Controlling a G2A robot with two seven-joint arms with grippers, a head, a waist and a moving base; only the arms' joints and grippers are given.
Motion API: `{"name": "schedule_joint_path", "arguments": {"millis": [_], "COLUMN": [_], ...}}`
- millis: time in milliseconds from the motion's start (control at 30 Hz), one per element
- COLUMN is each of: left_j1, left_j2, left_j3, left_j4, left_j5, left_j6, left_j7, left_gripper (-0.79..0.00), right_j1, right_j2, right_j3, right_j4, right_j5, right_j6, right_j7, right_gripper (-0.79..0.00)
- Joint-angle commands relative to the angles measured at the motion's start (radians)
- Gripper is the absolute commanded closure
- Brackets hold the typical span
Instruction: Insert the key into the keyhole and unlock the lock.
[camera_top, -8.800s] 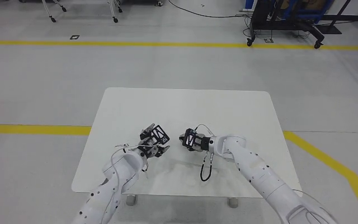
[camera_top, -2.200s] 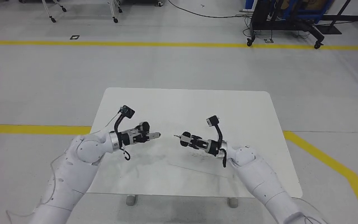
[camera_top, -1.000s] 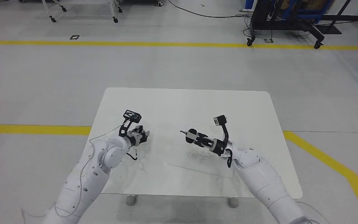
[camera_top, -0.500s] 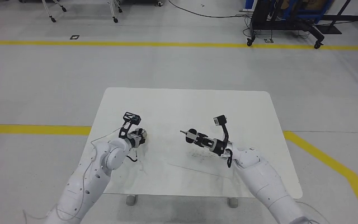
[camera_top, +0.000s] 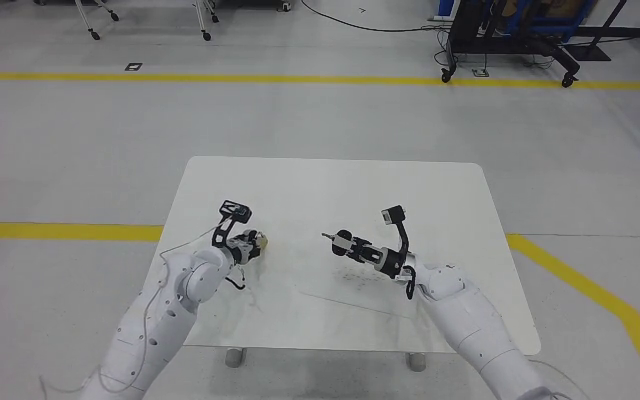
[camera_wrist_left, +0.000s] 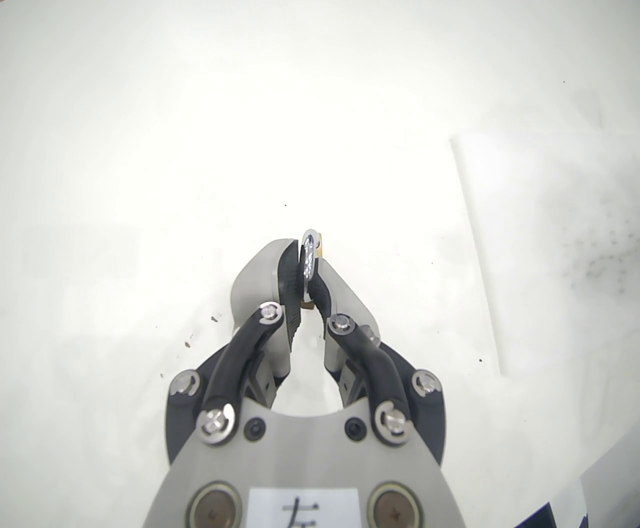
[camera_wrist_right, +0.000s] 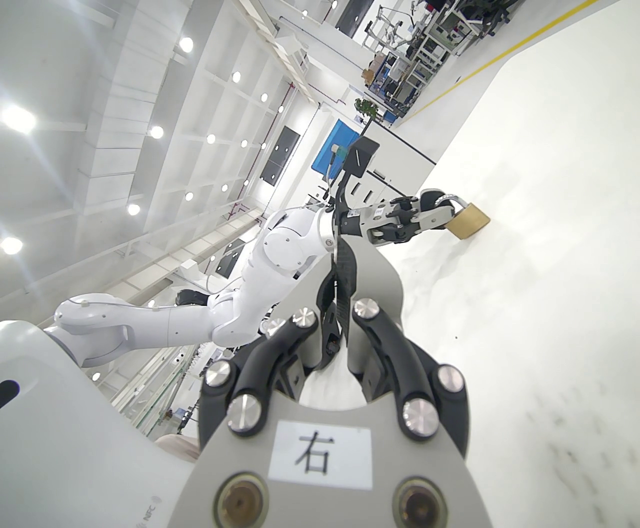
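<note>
Holding the lock: the left pincer (camera_wrist_left: 306, 262) is clenched on the silver shackle (camera_wrist_left: 309, 250) of a brass lock (camera_wrist_right: 468, 220), gripping it from both sides.
Lock count: one.
Lock position: left of the counter's middle, about halfway between the near and far edges. It hangs tilted from the pincer, and its brass body appears to touch the counter (camera_top: 400, 190).
Key count: one.
Key position: the key (camera_top: 326, 237) is a thin metal tip sticking out of the right pincer (camera_top: 338, 241). It is about at the counter's middle and points left toward the lock.
Right pincer: its two fingers are pressed tight together, grasping the key. It is raised above the counter.
Gap: the key tip and the lock are level with each other across the counter but well apart, not touching.
Pincers: two, one on each arm, facing each other.
Counter: one, white, with rounded corners.
</note>
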Motion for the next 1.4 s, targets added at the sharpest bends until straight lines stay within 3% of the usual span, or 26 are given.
{"name": "schedule_joint_path", "arguments": {"millis": [0, 133, 400, 700, 833, 933, 1100, 1367], "left_j1": [0.0, 0.012, 0.05, 0.028, 0.013, -0.008, -0.029, -0.064], "left_j2": [-0.001, -0.004, -0.007, -0.005, -0.007, -0.009, -0.014, -0.022], "left_j3": [0.0, -0.027, -0.126, -0.19, -0.191, -0.184, -0.163, -0.133], "left_j4": [0.0, -0.014, 0.002, 0.102, 0.148, 0.188, 0.222, 0.272], "left_j5": [0.005, -0.059, -0.462, -0.903, -1.065, -1.156, -1.202, -1.329], "left_j6": [0.001, -0.008, -0.186, -0.387, -0.402, -0.392, -0.405, -0.423], "left_j7": [0.001, 0.081, 0.137, -0.046, -0.134, -0.206, -0.247, -0.38], "left_gripper": [0.0, 0.0, 0.0, 0.0, 0.0, 0.0, 0.0, 0.0], "right_j1": [0.0, 0.0, 0.0, 0.0, -0.002, -0.003, 0.011, 0.09], "right_j2": [0.0, 0.0, 0.0, 0.0, 0.0, -0.012, -0.042, -0.082], "right_j3": [0.0, 0.0, 0.0, 0.0, -0.001, -0.032, -0.077, -0.132], "right_j4": [0.0, 0.0, 0.0, 0.0, -0.003, -0.039, -0.02, 0.064], "right_j5": [0.0, 0.0, 0.0, 0.0, 0.0, -0.051, -0.001, 0.026], "right_j6": [0.0, 0.0, 0.0, 0.0, 0.004, 0.017, -0.045, -0.019], "right_j7": [0.0, 0.0, 0.0, 0.0, -0.004, -0.079, -0.217, -0.313], "right_gripper": [0.0, 0.0, 0.0, 0.0, 0.0, 0.0, 0.0, 0.0]}}
